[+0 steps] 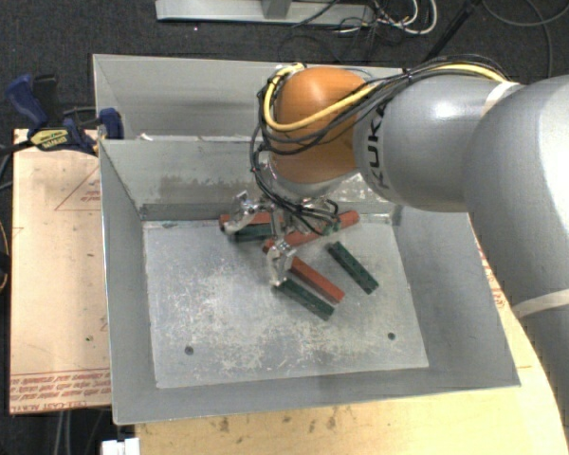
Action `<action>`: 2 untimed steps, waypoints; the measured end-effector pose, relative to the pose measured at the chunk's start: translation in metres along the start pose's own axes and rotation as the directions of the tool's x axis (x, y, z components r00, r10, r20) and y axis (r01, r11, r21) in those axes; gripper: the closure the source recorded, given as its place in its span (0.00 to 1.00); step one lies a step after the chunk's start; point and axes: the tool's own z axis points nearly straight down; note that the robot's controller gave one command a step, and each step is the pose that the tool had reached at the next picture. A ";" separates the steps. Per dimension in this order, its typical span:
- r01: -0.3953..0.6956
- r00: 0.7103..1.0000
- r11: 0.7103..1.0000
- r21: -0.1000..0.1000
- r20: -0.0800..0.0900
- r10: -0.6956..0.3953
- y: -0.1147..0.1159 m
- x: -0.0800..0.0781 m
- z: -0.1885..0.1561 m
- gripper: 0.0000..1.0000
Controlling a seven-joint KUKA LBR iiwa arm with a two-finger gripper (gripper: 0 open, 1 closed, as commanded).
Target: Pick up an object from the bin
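Grey metal bin (171,292): sloped walls, flat scuffed floor. Arm: silver, entering from 3 o'clock, with an orange cover (313,121) and cables at the wrist. Gripper (262,235): low over the floor, toward 12 o'clock of the bin's middle; fingers (281,265) spread, one tip at 8 o'clock of the wrist, the other at 6 o'clock. Contents, all flat bars: short red bar (235,221) lying on a dark green bar (250,236), between the tips and close to the 8 o'clock one; long red bar (315,280) side by side and touching a second green bar (308,300), at 5 o'clock of the gripper, upper end at the 6 o'clock tip; third green bar (352,267) at 4 o'clock, lying apart; red bar end (347,219) at 3 o'clock, partly hidden beneath the wrist
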 end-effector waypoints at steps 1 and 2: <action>0.001 1.000 1.000 0.007 0.009 -0.001 -0.057 0.030 0.009 1.00; 0.001 1.000 1.000 0.007 0.009 -0.001 -0.057 0.030 0.009 1.00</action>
